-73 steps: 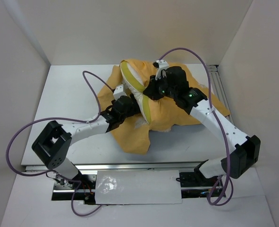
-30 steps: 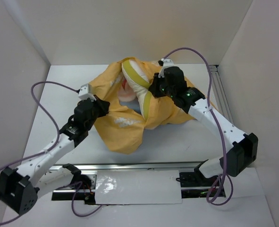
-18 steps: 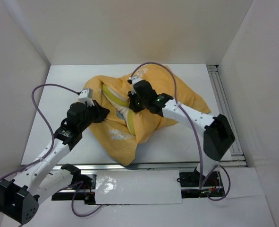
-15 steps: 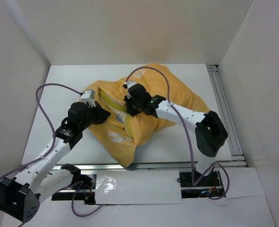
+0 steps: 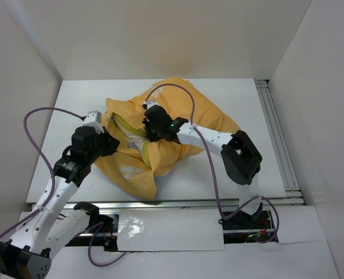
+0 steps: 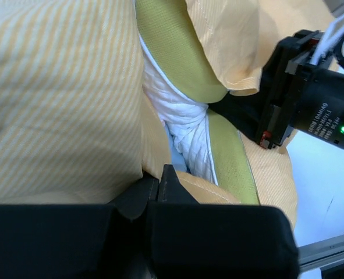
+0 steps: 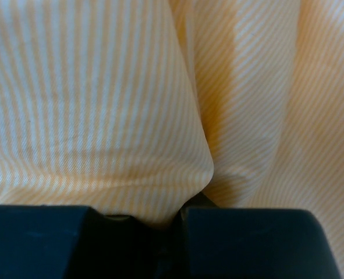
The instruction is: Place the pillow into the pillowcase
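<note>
The mustard-orange pillowcase (image 5: 183, 110) lies crumpled in a heap in the middle of the white table (image 5: 73, 99). The pillow (image 5: 125, 124) sits partly inside it, its white body and yellow-green edge showing through the opening on the heap's left side.

The left arm rises from its base at the near left corner and leans forward and to the right, its forearm angled toward the heap. The left gripper (image 5: 106, 142) meets the left edge of the cloth. In the left wrist view its fingers (image 6: 170, 185) are pressed together on the hem at the mouth of the pillowcase, just below the exposed pillow.

The right arm is folded sharply: its elbow stands just off the heap's right side, and the forearm runs back leftward across the top of the cloth. The right gripper (image 5: 150, 125) sits over the opening, beside the pillow's yellow band. In the right wrist view striped orange fabric is bunched and pinched between its nearly closed fingers (image 7: 230, 232).

Purple cables (image 5: 35, 125) loop from both arms.
</note>
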`<state>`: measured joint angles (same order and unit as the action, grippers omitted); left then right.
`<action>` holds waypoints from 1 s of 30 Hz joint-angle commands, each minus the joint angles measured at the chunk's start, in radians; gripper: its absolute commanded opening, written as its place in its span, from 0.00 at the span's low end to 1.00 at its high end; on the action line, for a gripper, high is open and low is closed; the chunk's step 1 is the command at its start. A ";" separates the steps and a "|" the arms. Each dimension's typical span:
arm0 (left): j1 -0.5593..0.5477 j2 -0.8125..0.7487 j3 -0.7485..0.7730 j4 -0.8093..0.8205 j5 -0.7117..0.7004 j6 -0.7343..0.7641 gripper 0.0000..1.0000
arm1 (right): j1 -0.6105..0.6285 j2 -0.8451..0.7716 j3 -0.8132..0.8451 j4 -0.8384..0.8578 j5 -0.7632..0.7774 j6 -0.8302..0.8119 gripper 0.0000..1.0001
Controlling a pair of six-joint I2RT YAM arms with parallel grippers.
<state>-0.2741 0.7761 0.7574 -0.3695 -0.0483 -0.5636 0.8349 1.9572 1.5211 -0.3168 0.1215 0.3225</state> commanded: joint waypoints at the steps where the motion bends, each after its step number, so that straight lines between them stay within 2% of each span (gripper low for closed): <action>1: 0.033 -0.002 0.164 0.066 -0.033 -0.032 0.07 | -0.056 0.128 -0.059 -0.211 0.283 -0.037 0.00; 4: 0.042 0.044 0.175 0.046 -0.007 -0.044 0.14 | -0.033 0.137 -0.059 -0.199 0.250 -0.072 0.00; 6: 0.042 0.081 0.166 0.069 0.030 -0.032 0.23 | -0.017 0.137 -0.059 -0.162 0.186 -0.097 0.00; 7: 0.042 0.094 0.154 0.082 0.047 -0.032 0.23 | -0.008 0.137 -0.049 -0.147 0.081 -0.129 0.00; 10: 0.042 0.143 0.126 0.101 0.056 -0.032 0.27 | 0.006 0.147 -0.039 -0.079 -0.108 -0.157 0.00; 11: 0.042 0.152 0.114 0.110 0.041 -0.056 0.29 | 0.006 0.147 -0.039 -0.059 -0.232 -0.166 0.00; 13: 0.042 0.164 0.086 0.110 0.051 -0.047 0.34 | -0.003 0.157 -0.039 -0.021 -0.314 -0.166 0.00; 17: 0.004 0.164 0.005 0.110 0.071 -0.047 0.40 | -0.040 0.184 -0.039 -0.007 -0.367 -0.125 0.00; 18: -0.010 0.155 -0.012 0.110 0.083 -0.047 0.46 | -0.052 0.184 -0.051 0.002 -0.387 -0.114 0.00; 21: -0.112 0.175 -0.070 0.158 0.074 -0.059 0.53 | -0.072 0.172 -0.074 0.051 -0.466 -0.080 0.00; 28: -0.328 0.353 -0.055 0.158 -0.010 -0.050 0.57 | -0.072 0.172 -0.073 0.053 -0.476 -0.051 0.00; 30: -0.355 0.364 -0.065 0.182 -0.047 -0.027 0.61 | -0.082 0.172 -0.073 0.053 -0.486 -0.051 0.00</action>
<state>-0.5922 1.1309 0.6823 -0.2523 -0.0296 -0.6155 0.7429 2.0655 1.4845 -0.2264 -0.2787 0.2276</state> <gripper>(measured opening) 0.604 0.152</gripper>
